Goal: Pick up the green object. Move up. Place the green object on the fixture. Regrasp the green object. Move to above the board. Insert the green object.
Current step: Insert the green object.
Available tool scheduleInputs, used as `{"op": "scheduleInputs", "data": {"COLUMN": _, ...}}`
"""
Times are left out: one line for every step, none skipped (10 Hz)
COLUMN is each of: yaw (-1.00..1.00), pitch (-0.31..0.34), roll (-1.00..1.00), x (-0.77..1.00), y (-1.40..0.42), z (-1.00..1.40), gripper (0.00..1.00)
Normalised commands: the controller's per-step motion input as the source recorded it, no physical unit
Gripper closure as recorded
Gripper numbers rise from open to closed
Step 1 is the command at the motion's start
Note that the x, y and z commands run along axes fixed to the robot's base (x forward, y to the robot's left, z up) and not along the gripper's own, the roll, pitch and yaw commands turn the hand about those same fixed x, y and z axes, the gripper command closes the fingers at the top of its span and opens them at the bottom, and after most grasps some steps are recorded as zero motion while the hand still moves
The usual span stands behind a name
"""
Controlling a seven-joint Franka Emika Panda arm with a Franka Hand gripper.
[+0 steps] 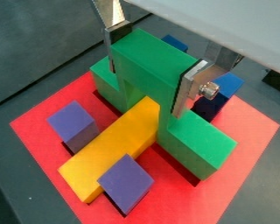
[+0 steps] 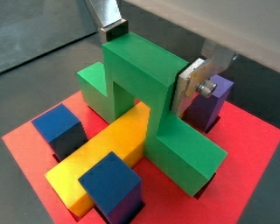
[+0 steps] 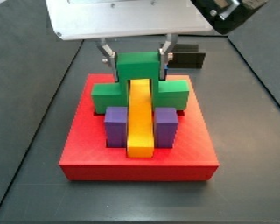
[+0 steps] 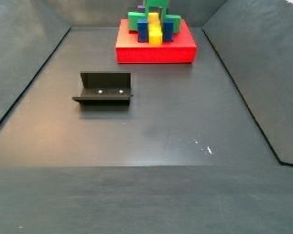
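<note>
In the upper centre of a side view, the silver two-finger gripper (image 3: 139, 55) clamps the bright green stepped plastic block (image 3: 137, 73). The block straddles a long yellow bar (image 3: 140, 116) on the flat red square board (image 3: 140, 161). The black L-shaped fixture (image 4: 103, 90) sits well apart, at centre left.

No writing, label, brand, number or sign can be read in any view. The green object (image 3: 139, 77), the board (image 3: 140, 149), the fixture (image 4: 103, 89), the yellow bar (image 3: 139, 118) and the blue and purple blocks all show plain faces. The gripper (image 3: 139, 54), at the green object over the board, shows no marking either.
</note>
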Motion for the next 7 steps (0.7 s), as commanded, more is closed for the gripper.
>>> {"op": "scheduleInputs", "data": {"yaw": -0.02, "pitch": 0.11, "roll": 0.04, "x": 0.11, "y": -0.01, "z": -0.19, "gripper": 1.0}}
{"op": "scheduleInputs", "data": {"yaw": -0.05, "pitch": 0.136, "roll": 0.01, "x": 0.1, "y": -0.07, "z": -0.16, "gripper": 1.0}}
{"op": "scheduleInputs", "data": {"yaw": -0.11, "pitch": 0.147, "roll": 0.0, "x": 0.1, "y": -0.1, "z": -0.1, "gripper": 1.0}}
{"op": "scheduleInputs", "data": {"yaw": -0.17, "pitch": 0.147, "roll": 0.0, "x": 0.09, "y": -0.1, "z": -0.07, "gripper": 1.0}}
{"op": "scheduleInputs", "data": {"yaw": -0.21, "pitch": 0.14, "roll": -0.02, "x": 0.1, "y": -0.08, "z": -0.04, "gripper": 1.0}}
{"op": "scheduleInputs", "data": {"yaw": -0.24, "pitch": 0.136, "roll": -0.05, "x": 0.14, "y": -0.03, "z": -0.03, "gripper": 1.0}}
{"op": "scheduleInputs", "data": {"yaw": -0.24, "pitch": 0.131, "roll": -0.08, "x": 0.13, "y": -0.01, "z": -0.07, "gripper": 1.0}}
